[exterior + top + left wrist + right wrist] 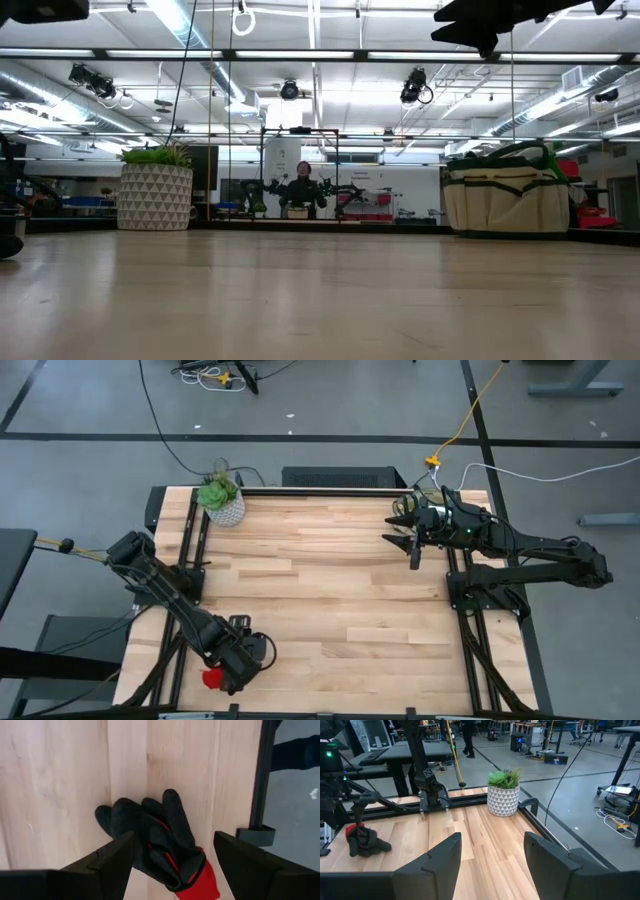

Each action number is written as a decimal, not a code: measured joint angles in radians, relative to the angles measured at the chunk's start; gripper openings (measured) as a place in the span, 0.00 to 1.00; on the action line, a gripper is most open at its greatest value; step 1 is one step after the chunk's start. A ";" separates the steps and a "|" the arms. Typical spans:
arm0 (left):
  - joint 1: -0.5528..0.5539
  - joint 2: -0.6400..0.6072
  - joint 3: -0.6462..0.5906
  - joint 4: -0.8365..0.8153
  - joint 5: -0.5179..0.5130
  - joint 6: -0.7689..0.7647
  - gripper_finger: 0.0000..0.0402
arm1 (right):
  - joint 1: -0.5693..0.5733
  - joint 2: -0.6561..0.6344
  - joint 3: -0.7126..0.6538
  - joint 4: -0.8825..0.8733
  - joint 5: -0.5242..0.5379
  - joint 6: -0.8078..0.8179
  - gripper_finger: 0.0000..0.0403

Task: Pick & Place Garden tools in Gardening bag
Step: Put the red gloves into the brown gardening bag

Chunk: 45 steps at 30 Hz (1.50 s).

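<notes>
A black glove with a red cuff [160,840] lies crumpled on the wooden table near its near left corner. Only the cuff [212,678] peeks out beside my left arm in the high view. My left gripper [174,840] points down over the glove, open, one finger on either side of it; I see no touch. The beige gardening bag [505,195] stands on the table's far right, and my right arm covers it in the high view. There my right gripper [402,530] hangs level above the table, open, with nothing between its fingers [492,845].
A leafy plant in a white patterned pot [222,500] stands at the far left corner. Bare tabletop [330,590] stretches between the glove and the bag. A black frame rail [260,775] runs along the table edge close to the glove.
</notes>
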 joint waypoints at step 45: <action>0.027 -0.003 -0.108 0.071 0.008 0.133 0.70 | 0.000 0.000 0.000 -0.043 -0.008 0.049 0.54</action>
